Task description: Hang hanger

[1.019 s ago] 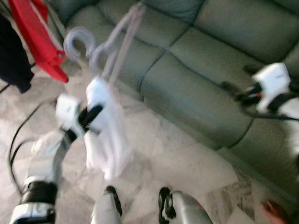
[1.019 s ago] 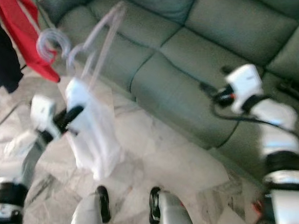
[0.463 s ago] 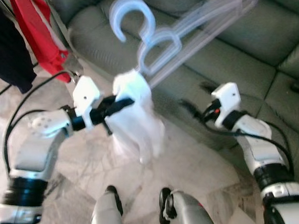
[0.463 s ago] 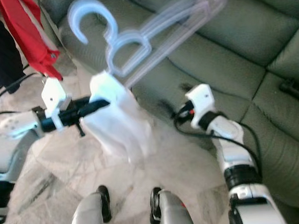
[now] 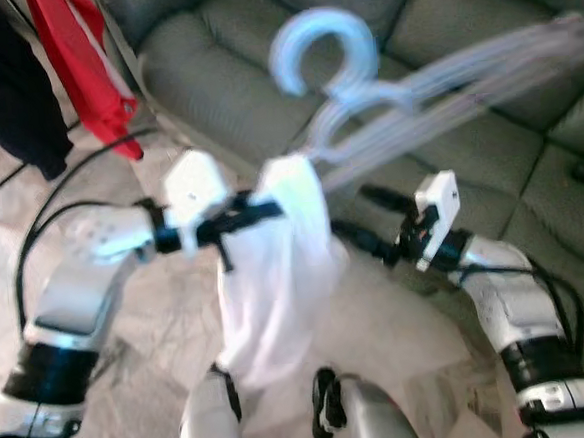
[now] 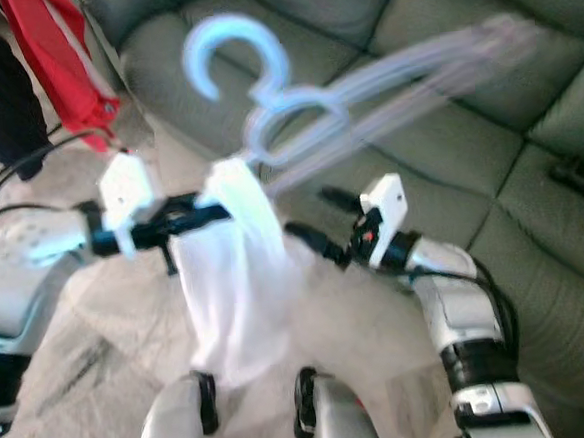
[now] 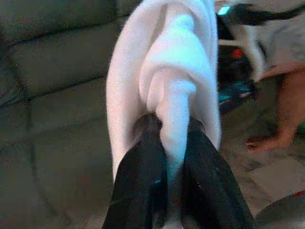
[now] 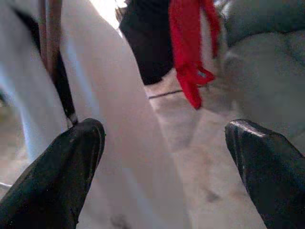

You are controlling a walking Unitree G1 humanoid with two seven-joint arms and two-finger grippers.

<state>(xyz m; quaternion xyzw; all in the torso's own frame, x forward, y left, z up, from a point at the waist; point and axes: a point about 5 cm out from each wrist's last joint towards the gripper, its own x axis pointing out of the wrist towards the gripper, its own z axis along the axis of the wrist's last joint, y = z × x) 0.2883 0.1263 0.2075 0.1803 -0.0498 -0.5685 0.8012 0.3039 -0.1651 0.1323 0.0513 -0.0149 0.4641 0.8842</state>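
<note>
Green sofa (image 5: 463, 87) across the far side, marble floor (image 5: 159, 319) in front of it. Two garments hanging at the upper left by the sofa's end: one black (image 5: 7, 89), one red (image 5: 86, 63).

White cloth (image 5: 276, 270) draped down in mid-air over the floor, bunched at its top and pinched there by the left gripper (image 5: 261, 209), raised at about sofa-seat height. In the left wrist view, two black fingers (image 7: 143, 176) pressed together on a twisted fold of the cloth (image 7: 171, 95), fabric rising out beyond the tips. A person's bare foot (image 7: 267, 138) on the floor at the edge of that view.

Translucent pale hanger (image 5: 403, 91) rising from the cloth's bunched top, just above and beyond the left gripper's fingertips, not itself between them as far as can be told. One hook, open curl at the top, turned toward the robot's left; long axis slanting up and away toward the robot's right, over the sofa cushions. Motion-blurred into several ghost bars, so number of hangers not certain.

Right gripper (image 5: 368, 224) held up just beside the cloth, right of it and below the hanger's bars, pointing toward the cloth. In the right wrist view, fingers (image 8: 71, 162) spread wide apart, nothing between them, white cloth (image 8: 119, 119) close ahead.
</note>
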